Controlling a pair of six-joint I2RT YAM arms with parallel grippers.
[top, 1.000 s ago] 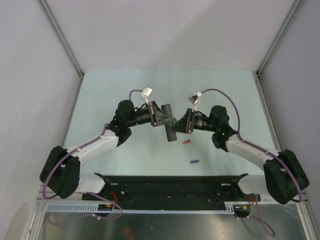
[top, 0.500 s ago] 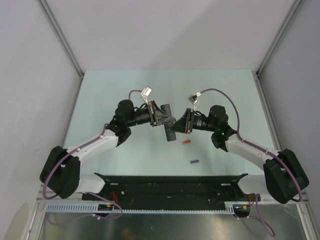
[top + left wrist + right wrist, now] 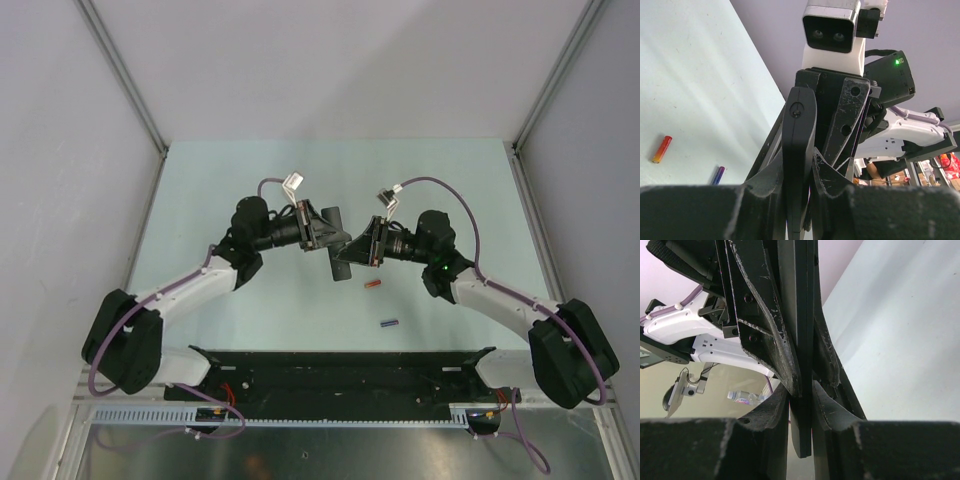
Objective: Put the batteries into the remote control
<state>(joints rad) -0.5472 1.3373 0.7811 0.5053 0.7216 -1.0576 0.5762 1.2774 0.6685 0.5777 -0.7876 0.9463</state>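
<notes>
a: where's the remote control [image 3: 799, 165] rn?
b: up in the air over the table [image 3: 220, 180], between the two arms, edge-on to both wrist cams. left gripper [image 3: 322, 232] is clamped tight on it from one side. right gripper [image 3: 358, 250] is pinched on the same bar from the other side, w/ only the thin slab between its jaws.
a: and the batts?
b: both loose on the table, neither loaded. red-orange battery [image 3: 373, 285] lies near the remote's near end in the top view, toward the right arm. blue-purple battery [image 3: 389, 323] is closer to the bases, a bit apart from it. nothing's touching either.
a: cover on or off?
b: we can't tell. right wrist view shows a seam down the slab, but it's too edge-on to say.
a: so what can bite us?
b: 1) we've got two arms locked on one stiff bar. if one moves w/o the other matching, the bar twists, slips, or the arms fight each other. 2) both grips sit on a thin smooth slab, so not much hold. a slip drops the remote, prob near the red-orange batt, and sends it rolling. 3) there's no free gripper for a batt, so one has to let go first. if the other holds off-centre, the remote sags or swings. 4) batts are tiny and round, so a sloppy pinch squirts them away.
a: so we go slow on the release.
b: yep, imo one arm at a time.
</notes>
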